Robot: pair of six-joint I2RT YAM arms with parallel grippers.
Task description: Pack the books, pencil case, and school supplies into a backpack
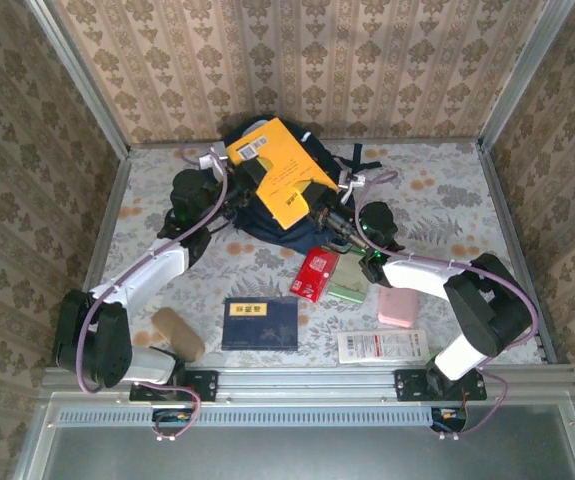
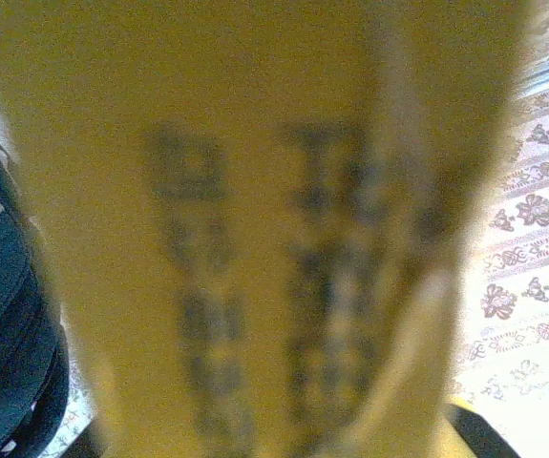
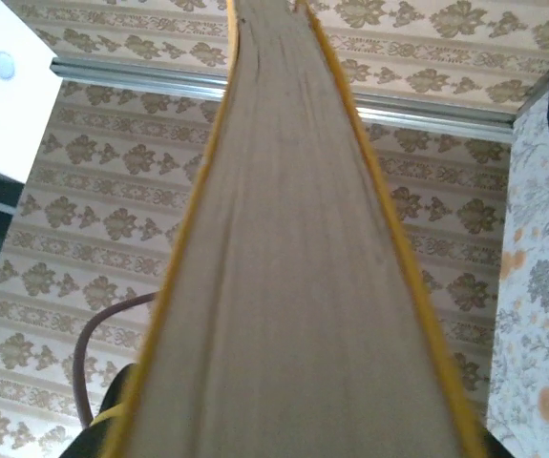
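The yellow-orange book point(image 1: 279, 172) is held tilted over the navy backpack point(image 1: 250, 224) at the back of the table. My left gripper point(image 1: 250, 172) clamps its left edge, and the blurred yellow cover point(image 2: 255, 239) sits right against the left wrist camera, with the backpack point(image 2: 2, 315) beside it. My right gripper point(image 1: 324, 213) is shut on the lower right corner, and the book's grey page edge point(image 3: 293, 286) runs up between its jaws. The large dark blue book point(image 1: 260, 322), red packet point(image 1: 316, 273), pale green packet point(image 1: 349, 281) and long white packet point(image 1: 383, 346) lie on the table. The small patterned book is out of view.
A pink case point(image 1: 399, 306) lies right of the green packet, and a tan oval pouch point(image 1: 177, 333) lies near the left arm's base. Patterned walls with metal frame rails point(image 1: 507, 230) close the table in on three sides.
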